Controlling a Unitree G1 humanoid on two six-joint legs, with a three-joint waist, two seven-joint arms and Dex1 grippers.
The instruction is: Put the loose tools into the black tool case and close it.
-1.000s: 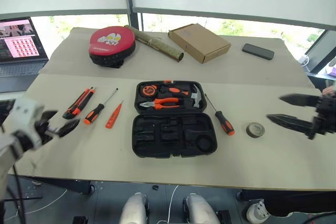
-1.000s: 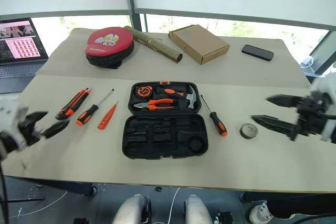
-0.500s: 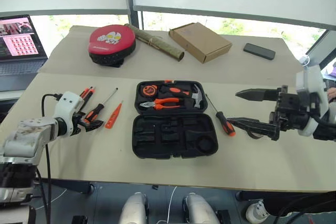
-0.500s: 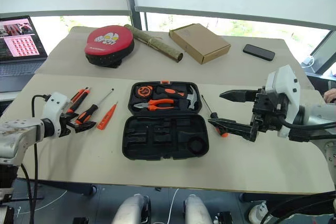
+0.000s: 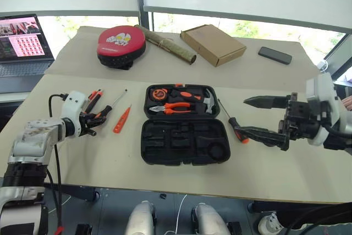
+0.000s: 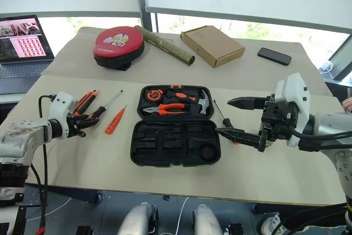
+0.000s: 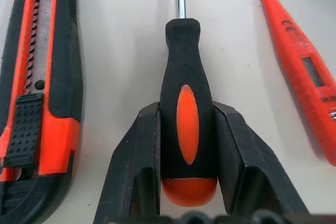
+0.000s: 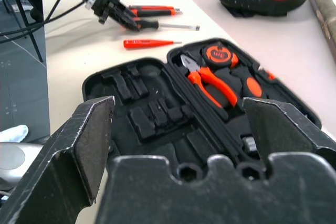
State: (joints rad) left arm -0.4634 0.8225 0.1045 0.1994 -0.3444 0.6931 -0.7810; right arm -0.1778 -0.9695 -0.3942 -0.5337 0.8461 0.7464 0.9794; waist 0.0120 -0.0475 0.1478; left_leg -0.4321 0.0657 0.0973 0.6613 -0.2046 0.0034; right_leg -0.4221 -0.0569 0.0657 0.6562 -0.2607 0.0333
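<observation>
Left gripper (image 7: 186,171) clamps the screwdriver (image 7: 187,124) handle (knife (image 7: 39,93) just beside); right gripper (image 5: 263,118) gapes wide over the table (image 5: 165,180).

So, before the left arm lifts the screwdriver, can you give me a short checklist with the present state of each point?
1. Left gripper fingers on both sides of the screwdriver handle: ok.
2. Grip firm enough to lift: cannot tell.
3. Utility knife and tester screwdriver apart from the fingers: ok.
4. Black tool case open, front recesses free: ok.
5. Right gripper open, beside the case, not over it: ok.
6. Second screwdriver still on the table, right of the case: ok.
</observation>
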